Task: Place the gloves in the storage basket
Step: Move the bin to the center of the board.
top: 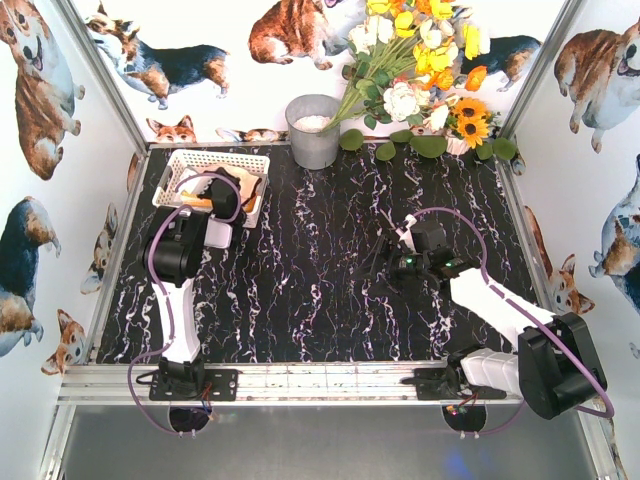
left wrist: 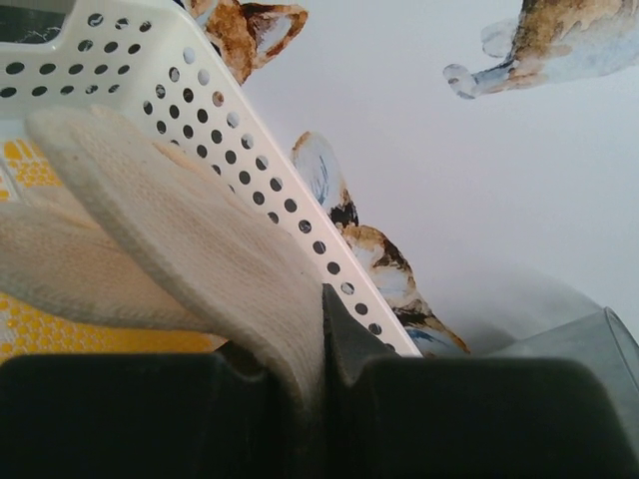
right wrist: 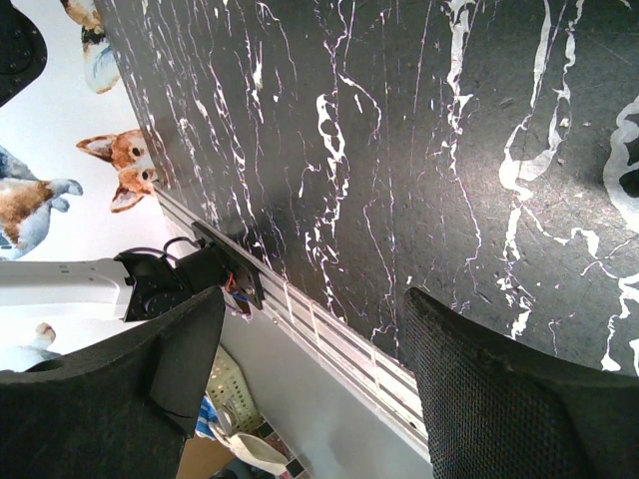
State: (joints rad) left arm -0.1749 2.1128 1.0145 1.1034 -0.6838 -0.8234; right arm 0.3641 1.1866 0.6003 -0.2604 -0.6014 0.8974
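The white storage basket (top: 200, 160) sits at the back left of the table, and gloves (top: 252, 186) lie inside it. My left gripper (top: 226, 198) hangs over the basket's near right part, shut on a cream-white glove (left wrist: 190, 239). That glove drapes out of the jaws toward the basket's perforated wall (left wrist: 205, 115). Beneath it lies a yellow dotted glove (left wrist: 45, 329). My right gripper (top: 383, 257) is low over the middle right of the table. In the right wrist view the right gripper (right wrist: 315, 299) stands open with nothing between its fingers.
A grey metal bucket (top: 313, 130) stands at the back centre, just right of the basket. A bunch of artificial flowers (top: 420, 70) leans at the back right. Walls with dog pictures close in three sides. An aluminium rail (top: 320, 380) runs along the near edge.
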